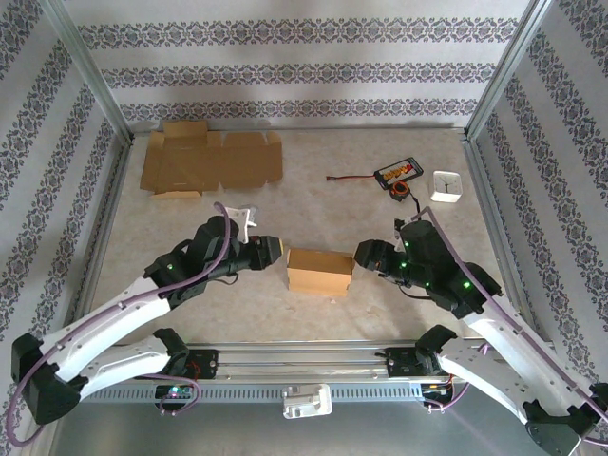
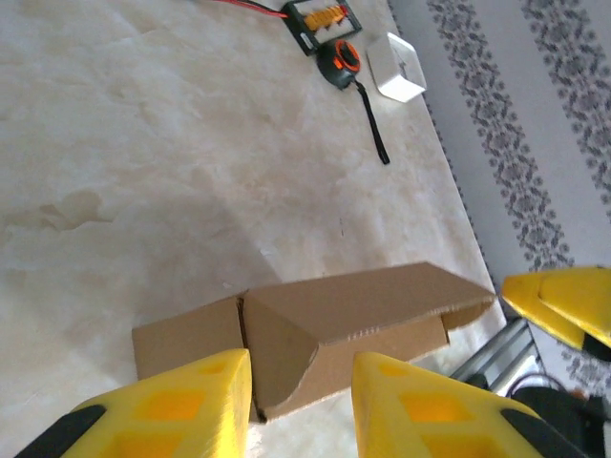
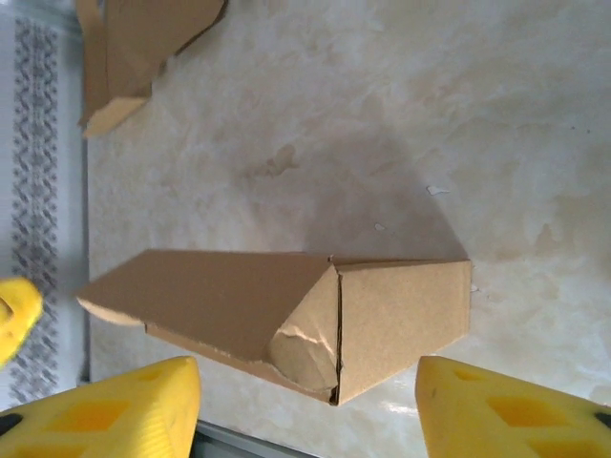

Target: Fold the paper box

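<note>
Currently: paper box [image 1: 319, 271], middle of table [image 1: 313, 209], between left gripper [image 1: 274, 251] and right gripper [image 1: 365, 255]; both with jaws apart, holding nothing. Risk: unheld end flaps [image 3: 301, 343] may spring open; one-sided push would slide box.

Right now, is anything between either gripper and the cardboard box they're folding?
Nothing visible. The left gripper and right gripper sit open at opposite ends of the box, with no other object in between.
</note>
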You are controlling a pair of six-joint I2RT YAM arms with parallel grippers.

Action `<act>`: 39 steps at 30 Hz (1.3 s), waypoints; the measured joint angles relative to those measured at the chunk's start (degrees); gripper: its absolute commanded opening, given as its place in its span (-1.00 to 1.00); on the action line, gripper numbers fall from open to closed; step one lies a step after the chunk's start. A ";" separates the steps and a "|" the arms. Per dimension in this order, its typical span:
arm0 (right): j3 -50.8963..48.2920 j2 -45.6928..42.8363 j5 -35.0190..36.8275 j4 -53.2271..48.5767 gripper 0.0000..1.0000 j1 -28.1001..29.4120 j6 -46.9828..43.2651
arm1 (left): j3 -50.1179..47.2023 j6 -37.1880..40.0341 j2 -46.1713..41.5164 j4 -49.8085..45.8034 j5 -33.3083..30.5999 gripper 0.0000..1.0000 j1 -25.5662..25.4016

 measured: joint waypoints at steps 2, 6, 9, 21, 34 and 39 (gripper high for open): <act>0.07 1.29 -1.01 0.02 0.04 -1.11 2.56 | 1.88 -2.08 2.82 0.07 0.00 -0.34 0.00; 0.07 6.49 -4.81 1.60 -0.17 -1.99 7.39 | 3.48 -5.25 7.02 0.92 0.02 -0.34 0.00; 0.07 8.70 -6.54 3.04 -0.29 -1.99 9.46 | 3.50 -6.49 8.24 0.90 -0.09 -0.33 0.00; 0.04 8.61 -7.98 4.42 -0.42 -1.79 12.55 | 3.39 -7.67 9.97 1.46 3.52 -0.43 0.00; -0.85 8.59 -5.22 6.21 -0.55 2.29 13.44 | -1.09 -10.51 7.67 3.26 4.24 -0.72 -0.02; -2.38 8.00 -3.50 7.15 -0.59 3.50 13.31 | -3.34 -11.61 6.73 4.72 4.07 -0.78 -0.11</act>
